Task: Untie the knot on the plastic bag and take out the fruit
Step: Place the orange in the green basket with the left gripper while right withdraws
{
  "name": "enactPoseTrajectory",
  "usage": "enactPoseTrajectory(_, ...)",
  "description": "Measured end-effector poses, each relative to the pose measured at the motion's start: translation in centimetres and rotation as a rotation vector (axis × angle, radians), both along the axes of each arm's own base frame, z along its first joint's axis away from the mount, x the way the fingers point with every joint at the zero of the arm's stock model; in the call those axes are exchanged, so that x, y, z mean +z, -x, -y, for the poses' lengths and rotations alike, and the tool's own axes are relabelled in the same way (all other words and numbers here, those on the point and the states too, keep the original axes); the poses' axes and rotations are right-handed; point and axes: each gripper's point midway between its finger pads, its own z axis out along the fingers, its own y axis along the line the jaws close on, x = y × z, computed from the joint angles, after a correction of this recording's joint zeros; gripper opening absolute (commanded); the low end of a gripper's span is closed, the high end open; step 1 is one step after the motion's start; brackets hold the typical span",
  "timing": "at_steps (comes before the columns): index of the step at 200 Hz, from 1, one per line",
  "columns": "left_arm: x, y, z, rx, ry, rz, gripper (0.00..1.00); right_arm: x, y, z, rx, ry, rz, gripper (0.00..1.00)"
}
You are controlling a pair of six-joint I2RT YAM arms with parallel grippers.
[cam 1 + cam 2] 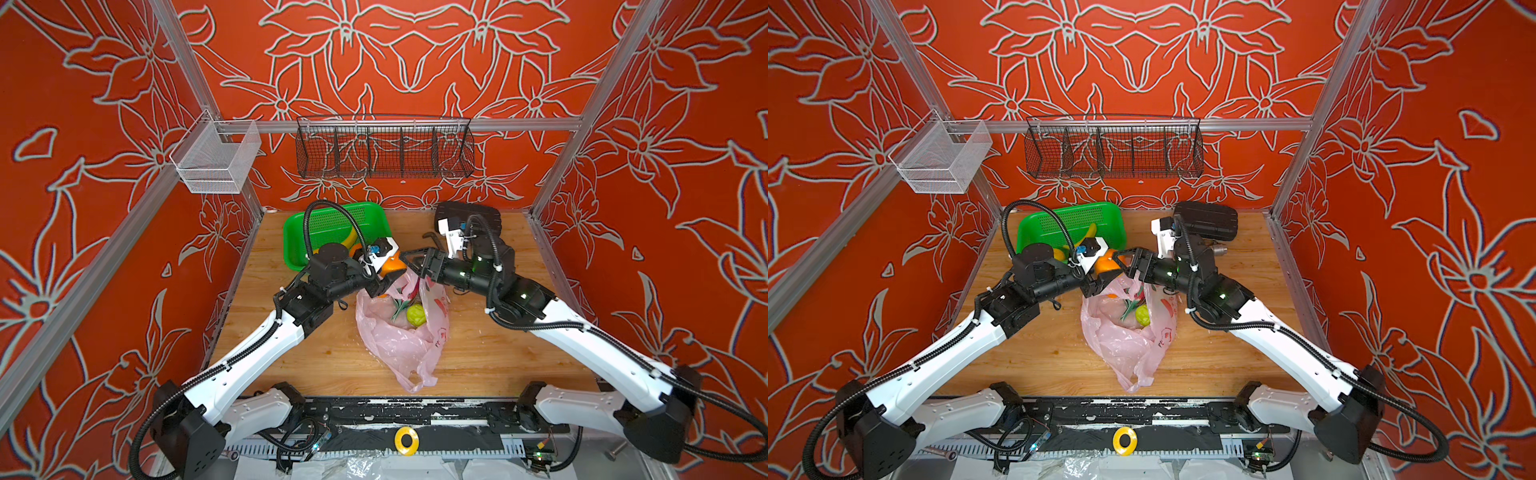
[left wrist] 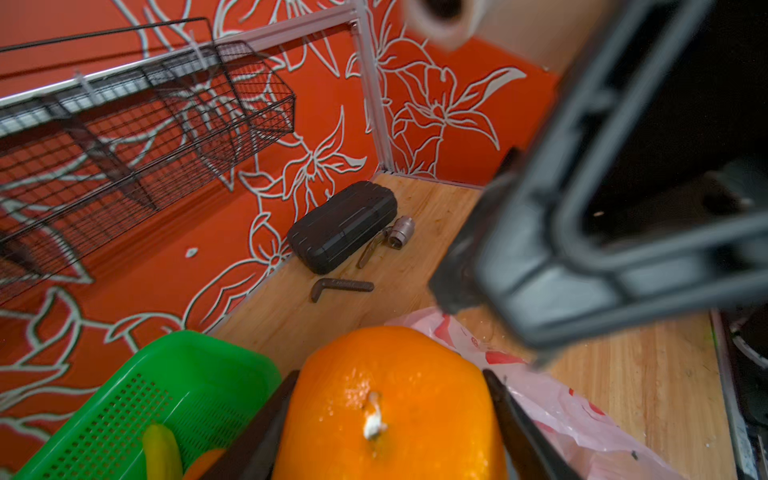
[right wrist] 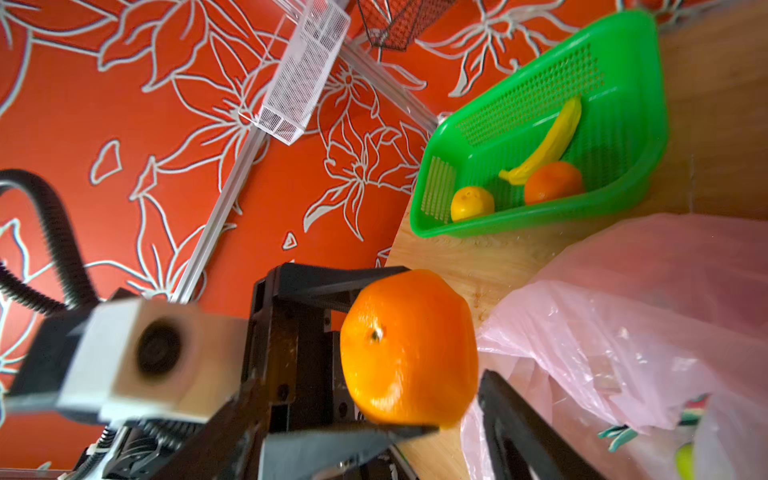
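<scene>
Just off the green basket's near right corner, the left gripper pinches an orange between its two jaws and holds it off the table. The orange's stem dimple is turned toward the left wrist camera. The right gripper hangs just beside the orange, on the side away from the basket. Its jaws are spread and grip nothing, and one finger is close to the orange's skin.

The plastic bag lies slack on the wood. Its long axis runs from the open mouth, the end nearest the basket, away from the basket to a crumpled tail. The mouth gapes toward both grippers. A yellow-green fruit shows inside the bag, and the other pieces in there are blurred by the film.

Inside the basket lie a banana, a second orange and a small yellow fruit. One end of the banana is just beside the second orange.
</scene>
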Motion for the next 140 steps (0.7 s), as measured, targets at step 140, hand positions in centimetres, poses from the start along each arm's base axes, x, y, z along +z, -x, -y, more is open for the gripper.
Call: enactPoseTrajectory(140,-12.2,-20.2,-21.4,0.972,0.223,-0.749,0.53,0.2,1.4,5.7,-0.167,0.067,0.123,0.97)
